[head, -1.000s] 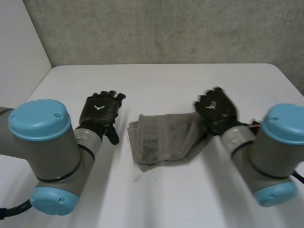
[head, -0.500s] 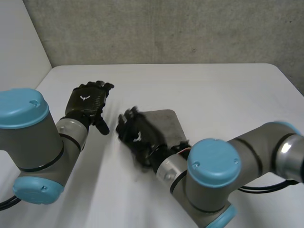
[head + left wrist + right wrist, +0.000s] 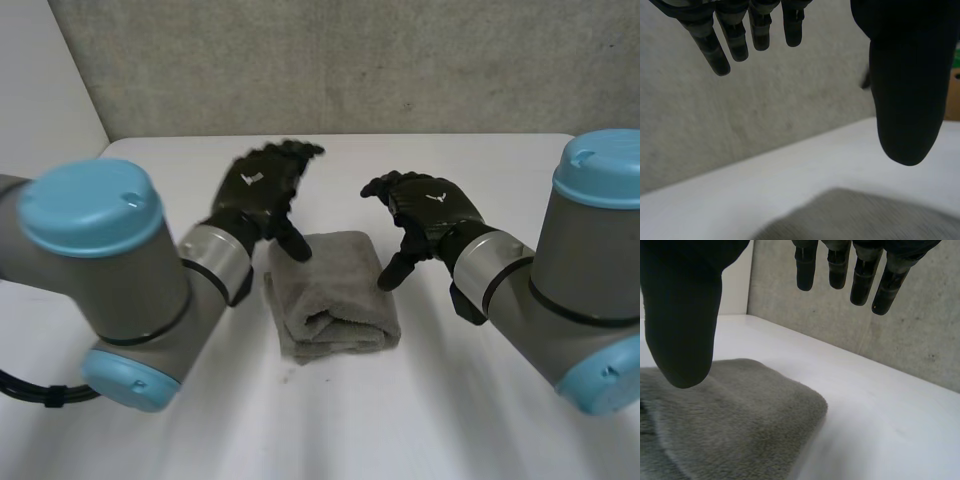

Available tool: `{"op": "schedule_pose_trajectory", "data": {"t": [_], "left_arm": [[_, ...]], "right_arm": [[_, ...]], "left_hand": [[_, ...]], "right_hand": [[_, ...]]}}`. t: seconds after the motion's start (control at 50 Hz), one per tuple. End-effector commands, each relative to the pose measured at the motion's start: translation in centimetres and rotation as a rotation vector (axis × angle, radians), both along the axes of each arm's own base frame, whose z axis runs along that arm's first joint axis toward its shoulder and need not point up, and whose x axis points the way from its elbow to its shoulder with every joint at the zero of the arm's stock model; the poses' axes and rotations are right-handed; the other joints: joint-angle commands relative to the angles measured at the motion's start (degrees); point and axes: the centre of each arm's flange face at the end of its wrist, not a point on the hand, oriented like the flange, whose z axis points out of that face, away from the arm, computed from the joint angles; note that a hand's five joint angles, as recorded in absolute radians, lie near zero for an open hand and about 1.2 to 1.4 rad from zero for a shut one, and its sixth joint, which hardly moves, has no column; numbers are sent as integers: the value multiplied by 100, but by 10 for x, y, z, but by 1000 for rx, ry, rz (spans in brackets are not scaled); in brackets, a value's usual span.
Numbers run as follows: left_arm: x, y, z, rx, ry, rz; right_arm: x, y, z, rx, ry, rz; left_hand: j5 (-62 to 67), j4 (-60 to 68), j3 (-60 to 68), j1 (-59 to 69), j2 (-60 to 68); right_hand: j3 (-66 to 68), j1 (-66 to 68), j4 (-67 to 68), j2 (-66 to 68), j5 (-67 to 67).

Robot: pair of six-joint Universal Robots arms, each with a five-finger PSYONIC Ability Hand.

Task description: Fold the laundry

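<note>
Lying below both thumbs, the folded grey towel (image 3: 335,295) sits between left hand (image 3: 258,190) and right hand (image 3: 430,210); both spread wide, empty.

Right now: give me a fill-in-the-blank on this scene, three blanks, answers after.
1. The cloth on the table is ____ in colour.
2. Near the left hand and the right hand, it lies ____ into a compact bundle.
3. Both hands have relaxed fingers and hold ____.
Missing words: grey; folded; nothing.
</note>
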Motion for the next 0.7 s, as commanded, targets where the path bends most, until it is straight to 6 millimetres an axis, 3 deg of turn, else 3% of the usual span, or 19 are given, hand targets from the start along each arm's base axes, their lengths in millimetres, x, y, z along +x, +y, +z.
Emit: {"op": "schedule_pose_trajectory", "data": {"t": [0.02,0.18,0.22,0.4,0.46,0.52,0.56,0.58,0.62,0.64,0.68,0.7], "left_arm": [[-6,-3,-46,86,-82,7],[11,-11,-79,155,-153,94],[17,-11,-90,184,-186,105],[25,-2,-100,162,-306,84],[25,-1,-92,125,-323,80],[23,-2,-74,76,-308,77],[22,-5,-48,20,-264,84],[22,-5,-48,20,-263,84],[21,-6,-7,-58,-204,94],[21,-6,-7,-58,-204,94],[25,-7,33,-117,-155,113],[25,-7,34,-118,-155,113]], "right_arm": [[6,-25,-35,60,25,4],[11,-33,-68,114,61,13],[16,-31,-85,149,78,44],[18,-33,-84,115,101,47],[18,-34,-75,62,133,57],[17,-35,-66,16,156,49],[11,-39,-47,-37,155,5],[11,-39,-47,-38,155,5],[6,-43,-16,-115,130,-41],[6,-43,-16,-116,130,-41],[-2,-47,20,-206,102,-88],[-2,-47,20,-206,102,-88]], "left_hand": [[91,204,188,186,185],[57,171,154,152,151],[57,171,154,152,151],[23,137,121,118,118],[-10,103,87,85,84],[-10,103,87,85,84],[-27,87,70,68,67],[-27,87,70,68,67],[-44,70,53,51,51],[-44,70,53,51,51],[-61,53,37,34,34],[-61,53,36,34,34]], "right_hand": [[-220,-212,-333,-305,-408],[-220,-212,-333,-305,-408],[-220,-212,-333,-305,-408],[-220,-212,-333,-305,-408],[-220,-212,-333,-305,-408],[-220,-212,-333,-305,-408],[-220,-212,-333,-305,-408],[-220,-212,-333,-305,-408],[-220,-212,-333,-305,-408],[-220,-212,-333,-305,-408],[-220,-212,-333,-305,-408],[-220,-212,-333,-305,-408]]}}
